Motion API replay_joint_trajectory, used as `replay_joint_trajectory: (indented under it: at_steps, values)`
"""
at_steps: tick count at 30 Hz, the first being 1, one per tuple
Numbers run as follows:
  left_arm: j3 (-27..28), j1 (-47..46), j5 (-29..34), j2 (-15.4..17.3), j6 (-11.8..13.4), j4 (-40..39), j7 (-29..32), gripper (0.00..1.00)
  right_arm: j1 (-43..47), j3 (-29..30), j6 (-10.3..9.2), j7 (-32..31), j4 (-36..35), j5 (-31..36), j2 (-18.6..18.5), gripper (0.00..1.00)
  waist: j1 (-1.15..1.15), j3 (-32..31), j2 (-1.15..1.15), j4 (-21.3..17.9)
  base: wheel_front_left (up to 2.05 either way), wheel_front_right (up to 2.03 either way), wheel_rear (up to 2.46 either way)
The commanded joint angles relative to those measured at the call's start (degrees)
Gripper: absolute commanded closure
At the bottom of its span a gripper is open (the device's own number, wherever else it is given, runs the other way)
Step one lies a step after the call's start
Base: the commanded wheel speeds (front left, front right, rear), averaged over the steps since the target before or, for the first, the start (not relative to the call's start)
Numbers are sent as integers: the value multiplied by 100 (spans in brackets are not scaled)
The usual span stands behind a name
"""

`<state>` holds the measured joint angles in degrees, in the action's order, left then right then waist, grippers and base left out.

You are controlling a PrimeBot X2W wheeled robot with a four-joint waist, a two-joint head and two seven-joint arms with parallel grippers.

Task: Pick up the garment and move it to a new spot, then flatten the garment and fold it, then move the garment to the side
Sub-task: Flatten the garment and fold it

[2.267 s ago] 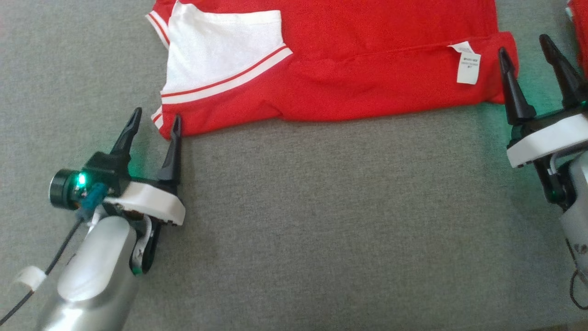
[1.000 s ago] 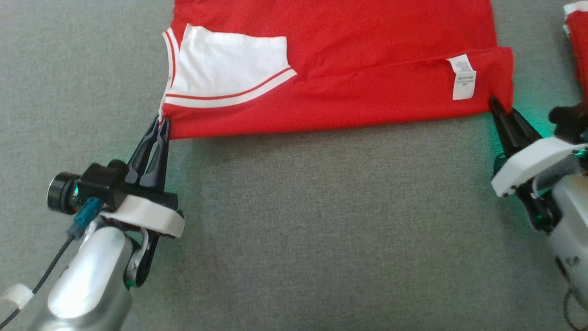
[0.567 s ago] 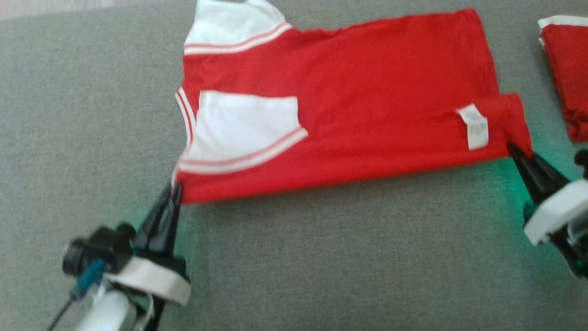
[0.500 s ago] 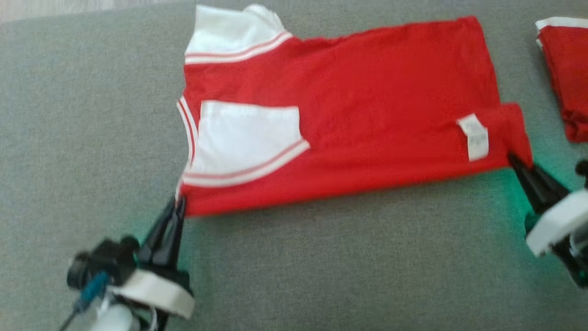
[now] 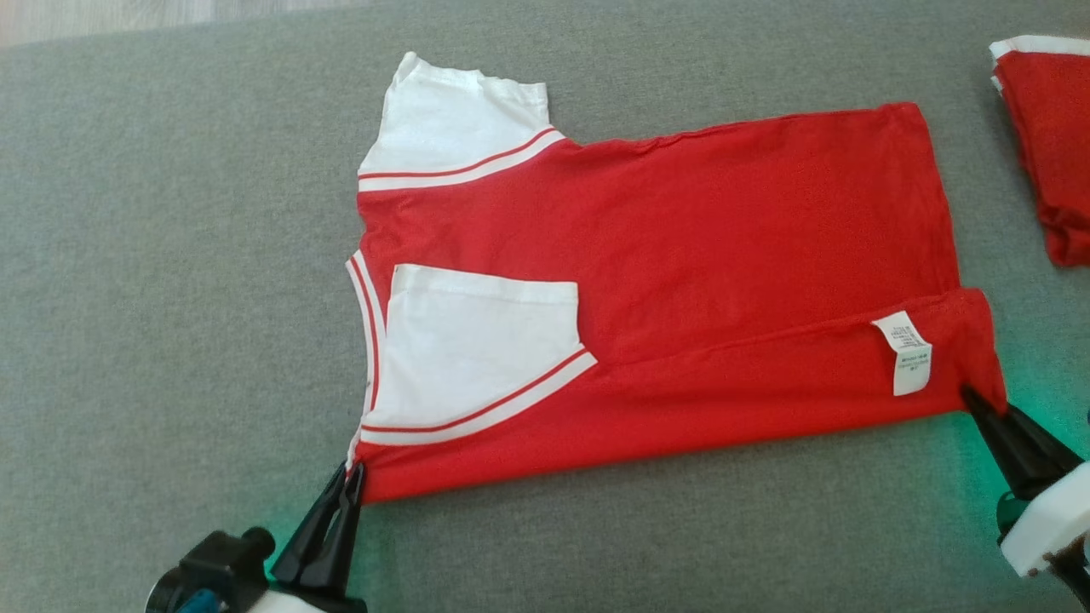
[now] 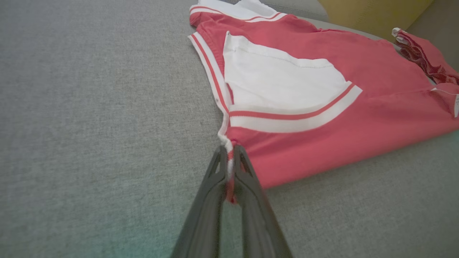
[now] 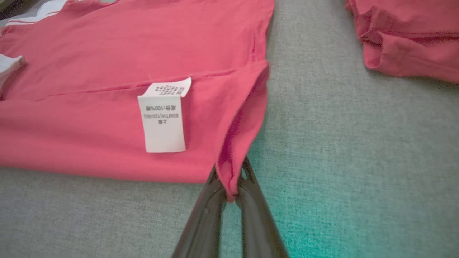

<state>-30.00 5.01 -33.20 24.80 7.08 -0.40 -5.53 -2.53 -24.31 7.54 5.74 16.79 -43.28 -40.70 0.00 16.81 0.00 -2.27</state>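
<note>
A grey cloth-covered surface [image 5: 170, 255] spreads across the head view. Its far edge shows at the top left, with a strip of pale floor [image 5: 128, 13] beyond. Wide bare grey lies left of the garment and in front of it. The red garment [image 5: 681, 255], white-sleeved, lies mostly flat mid-surface, its near long side folded over. Another red cloth [image 5: 1052, 153] sits near its right end, apart from it. The left pincer [image 5: 347, 477] is clenched on the garment's near left corner. The right pincer [image 5: 971, 396] is clenched on the near right corner, beside a white label [image 5: 907, 353].
</note>
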Motion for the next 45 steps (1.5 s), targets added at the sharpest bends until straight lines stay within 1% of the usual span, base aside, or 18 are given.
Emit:
replay_joint_trajectory:
  at_steps: [1, 2, 3, 4, 5, 6, 11, 14, 17, 19, 22, 27, 28, 30, 34, 37, 41, 45]
  values:
    - [185, -91, -33, 142, 23, -125, -10, 100, 120, 159, -5, -37, -96, 87, -192, 18, 0, 5, 0, 11, 0, 0, 0]
    - [171, -107, -40, 126, 17, -117, -2, 95, 156, 256, -5, -65, -109, 131, -153, 0, 0, 6, 0, 16, 0, 0, 0]
    - [171, -107, -40, 126, 17, -117, -2, 95, 156, 256, -5, -65, -109, 131, -153, 0, 0, 6, 0, 16, 0, 0, 0]
    - [160, -127, -44, 113, 13, -109, 6, 59, 190, 344, -5, -94, -133, 174, -111, 0, 0, 10, 0, 22, 0, 0, 0]
    - [156, -157, -29, 110, 18, -98, 5, 3, 214, 433, -5, -112, -175, 209, -69, 0, 0, 16, 0, 27, 0, 0, 0]
    - [161, -187, -18, 106, 32, -85, 3, 0, 234, 524, -5, -116, -224, 243, -28, 0, 0, 20, 0, 28, 0, 0, 0]
    - [289, -427, 61, 159, 119, -170, -58, 0, 285, 1018, -5, 78, -565, 578, 158, 0, 0, 10, 0, -34, 0, 0, 0]
    - [426, -772, 72, 301, 73, -357, 31, 0, 266, 1260, -5, 269, -799, 878, 335, 0, 0, 42, 0, -92, 0, 0, 0]
    - [580, -1382, 135, 552, -16, -592, 315, 0, 212, 1407, -5, 339, -1014, 1175, 569, 0, 0, 121, 0, -163, 0, 0, 0]
    - [694, -1899, 87, 712, -103, -696, 662, 0, 161, 1442, -5, 323, -1138, 1309, 703, 0, 0, 195, 0, -232, 0, 0, 0]
    - [756, -2793, 24, 1020, -360, -640, 1367, 0, 33, 1403, -5, 282, -1274, 1435, 831, 0, 0, 346, 0, -379, 0, 0, 0]
    - [584, -4312, -299, 1394, -970, -71, 2986, 0, -268, 1208, -5, 258, -1358, 1560, 917, 0, 0, 634, 0, -677, 0, 0, 0]
    - [527, -4604, -371, 1449, -1071, 82, 3327, 0, -324, 1170, -5, 260, -1364, 1584, 938, 0, 0, 689, 0, -738, 0, 0, 0]
    - [434, -5161, -502, 1520, -1192, 402, 3956, 0, -438, 1090, -5, 284, -1347, 1595, 966, 0, 0, 802, 0, -861, 0, 0, 0]
    - [294, -6086, -691, 1550, -1310, 1017, 4877, 0, -634, 943, -5, 362, -1275, 1600, 1040, 0, 0, 1035, 0, -1093, 0, 0, 0]
    - [216, -6541, -767, 1561, -1342, 1415, 5362, 0, -762, 817, -5, 427, -1183, 1603, 1112, 0, 0, 1190, 0, -1255, 0, 0, 0]
    - [122, -6872, -779, 1653, -1370, 1853, 5754, 0, -939, 637, -5, 527, -1047, 1583, 1190, 0, 0, 1348, 0, -1466, 0, 0, 0]
    - [42, -7022, -718, 1759, -1396, 2087, 5809, 0, -1082, 499, -5, 621, -915, 1543, 1260, 0, 0, 1466, 0, -1660, 0, 0, 0]
